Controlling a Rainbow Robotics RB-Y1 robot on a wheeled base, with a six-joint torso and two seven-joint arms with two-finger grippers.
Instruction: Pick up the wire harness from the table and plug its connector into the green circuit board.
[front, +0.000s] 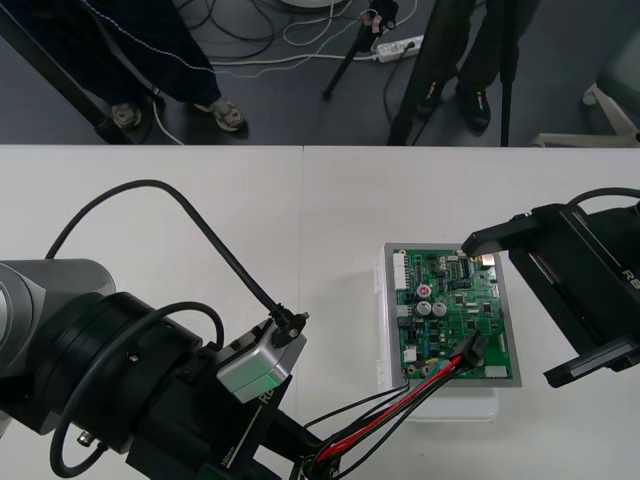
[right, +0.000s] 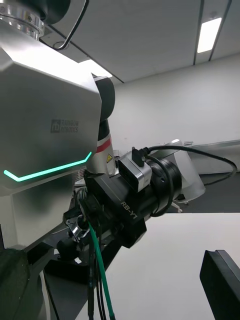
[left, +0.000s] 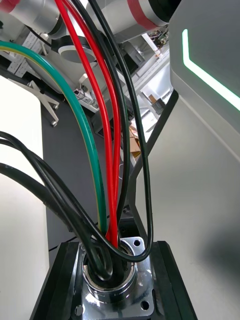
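**Currently: one side clamped, the other wide apart**

Down at the bottom edge of the front view, just left of centre, my left pincer (front: 305, 465) is pressed together on the small wire harness (front: 400, 400) of thin red, black and green wires. It grips the harness by its round metal socket with a square flange (left: 111, 282). Seen from my left wrist, the socket sits squeezed between my two black fingers (left: 55, 285). The wires rise out of it in a bundle, red and green in the middle, black ones looping around them.

In the front view the wires run from that pincer up and to the right, crossing the near left corner of the white base (front: 455, 407), to the small black plug (front: 473, 348). The plug stands tilted over the lower right part of the flat green circuit board (front: 450, 300). I cannot tell whether it is seated in the board. Board and base lie right of centre on the plain light table (front: 200, 220).

My right pincer (front: 508, 310) comes in from the right edge and is spread wide. One black finger lies over the board's upper right corner, the other over the table just beyond the board's lower right corner.

From my right wrist I see my left pincer with its grey camera (right: 134, 172) on top. The flange is held in its fingers and the green wire hangs down from it.
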